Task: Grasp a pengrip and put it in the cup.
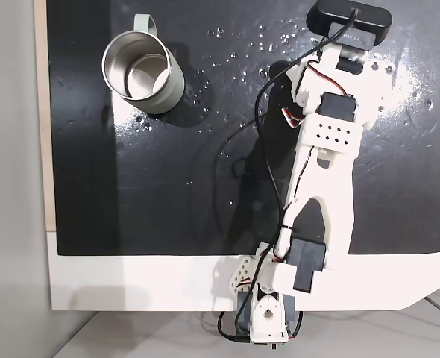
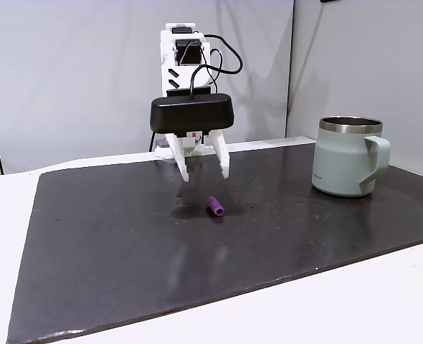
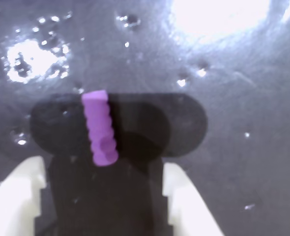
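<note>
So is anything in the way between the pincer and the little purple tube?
No. The open pincer hangs just above the pengrip, with bare black mat between them. The cup stands well off to the side.

One fixed camera is looking straight down on the black mat. Another is facing the arm from low at the table's front. The wrist camera is peering down closely. Both fixed views are sharing the cup.
</note>
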Robot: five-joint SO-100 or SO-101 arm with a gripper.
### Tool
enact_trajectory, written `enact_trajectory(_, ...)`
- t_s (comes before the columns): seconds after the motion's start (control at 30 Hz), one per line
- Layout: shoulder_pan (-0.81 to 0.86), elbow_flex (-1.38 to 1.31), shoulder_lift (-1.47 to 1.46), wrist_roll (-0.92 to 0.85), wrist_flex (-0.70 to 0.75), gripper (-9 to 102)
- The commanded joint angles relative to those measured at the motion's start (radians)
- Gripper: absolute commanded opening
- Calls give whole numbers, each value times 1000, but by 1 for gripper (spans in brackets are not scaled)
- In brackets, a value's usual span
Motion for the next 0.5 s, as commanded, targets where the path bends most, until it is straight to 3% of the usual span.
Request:
enact_trajectory(0.0,18,-133,-49,-6,-37,29)
enact_trajectory(0.47,-18,-183,-238,14,-71,27)
